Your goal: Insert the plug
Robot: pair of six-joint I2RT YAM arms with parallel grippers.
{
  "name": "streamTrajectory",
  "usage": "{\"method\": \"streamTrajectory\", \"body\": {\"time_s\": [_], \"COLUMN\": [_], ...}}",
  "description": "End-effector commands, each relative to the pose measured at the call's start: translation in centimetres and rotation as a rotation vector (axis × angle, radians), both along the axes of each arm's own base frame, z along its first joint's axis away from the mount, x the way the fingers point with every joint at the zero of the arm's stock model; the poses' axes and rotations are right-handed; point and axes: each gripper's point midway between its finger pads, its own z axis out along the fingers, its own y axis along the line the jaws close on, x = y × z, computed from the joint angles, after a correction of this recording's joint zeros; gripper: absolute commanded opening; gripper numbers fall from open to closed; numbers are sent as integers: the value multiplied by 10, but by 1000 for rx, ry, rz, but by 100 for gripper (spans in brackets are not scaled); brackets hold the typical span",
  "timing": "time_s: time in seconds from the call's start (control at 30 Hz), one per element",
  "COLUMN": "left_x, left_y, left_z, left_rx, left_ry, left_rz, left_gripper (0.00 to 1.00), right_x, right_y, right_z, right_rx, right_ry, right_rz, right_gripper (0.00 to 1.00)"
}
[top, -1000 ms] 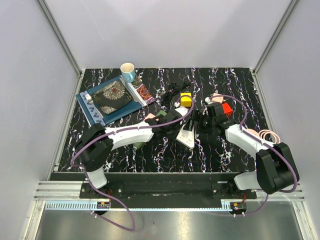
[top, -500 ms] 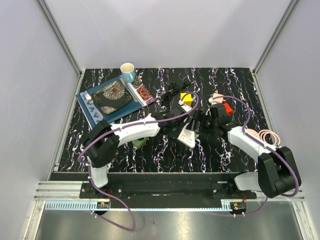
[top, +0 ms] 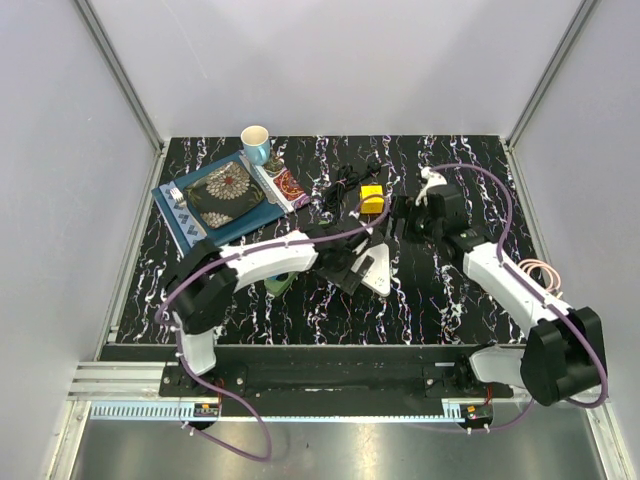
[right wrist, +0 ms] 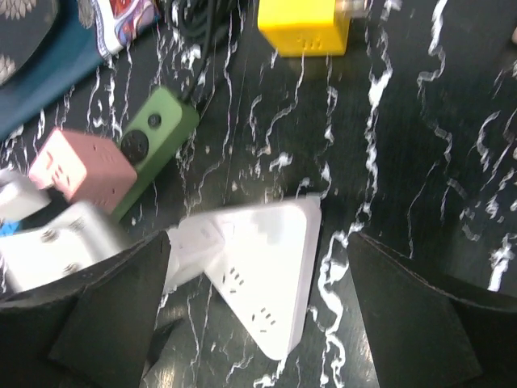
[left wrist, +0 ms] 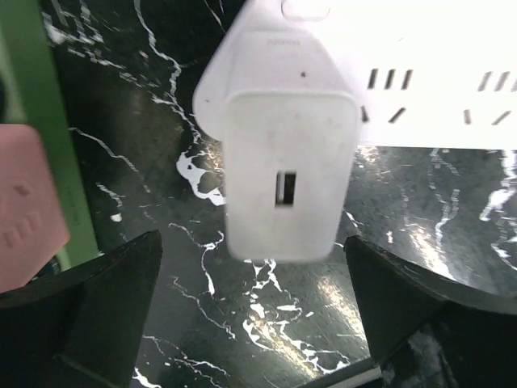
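Fingers of the left gripper [left wrist: 252, 242] were pinched close a second ago. Now they stand wide apart, one on each side of the white plug [left wrist: 287, 174], and they do not touch it. The plug sits pushed up against one end of the white power strip [right wrist: 271, 275] on the black table [top: 330, 310]. The right gripper [right wrist: 258, 236] has pulled back from the strip since then. It hangs wide open above the strip and holds nothing. I count two arms, one plug, one power strip, one yellow cube [right wrist: 305, 24], one pink cube [right wrist: 81, 166], one green strip [right wrist: 157, 129] and one cup [top: 256, 143]. The plug's pins are hidden, so I cannot tell how far in it is. From the top, the left arm covers the plug. The right wrist view shows it only as a blur.
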Motion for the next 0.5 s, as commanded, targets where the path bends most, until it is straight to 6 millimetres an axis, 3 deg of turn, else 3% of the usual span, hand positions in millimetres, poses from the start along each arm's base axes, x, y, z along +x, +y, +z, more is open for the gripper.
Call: {"method": "streamTrajectory", "body": {"time_s": [0.0, 0.07, 0.1, 0.13, 0.17, 0.2, 0.23, 0.27, 0.3, 0.33, 0.37, 0.4, 0.43, 0.47], "left_x": [21, 22, 20, 22, 21, 19, 20, 21, 19, 20, 21, 21, 20, 23], "left_y": [-21, -11, -5, 0, 11, 20, 25, 37, 46, 51, 62, 69, 76, 84], "left_z": [97, 108, 128, 135, 133, 152, 158, 154, 169, 173, 167, 179, 174, 175], "left_rx": [-256, -281, -323, -344, -344, -387, -411, -407, -445, -461, -450, -481, -473, -474], "left_ry": [-157, -193, -229, -253, -258, -296, -319, -321, -354, -371, -377, -410, -417, -434], "left_rz": [22, 48, 57, 70, 92, 104, 116, 141, 153, 161, 179, 186, 197, 214], "left_gripper": [99, 99, 99, 99, 99, 99, 99, 99, 99, 99, 99, 99, 99, 99], "right_x": [40, 53, 64, 72, 78, 90, 98, 105, 115, 122, 128, 137, 141, 146], "right_y": [-10, -9, -6, -3, 0, 3, 6, 7, 12, 15, 17, 24, 26, 27], "right_z": [37, 31, 41, 29, 28, 38, 24, 21, 31, 15, 12, 21, 2, -1], "right_rx": [-87, -117, -114, -131, -132, -127, -142, -150, -142, -157, -166, -163, -207, -233], "right_ry": [-121, -109, -129, -102, -98, -119, -89, -86, -107, -75, -71, -92, -55, -55], "right_rz": [-50, -51, -48, -39, -34, -35, -30, -34, -37, -29, -29, -22, -22, -34], "right_gripper": [96, 96, 95, 95, 95, 94, 93, 93, 92, 91, 91, 91, 91, 91]}}
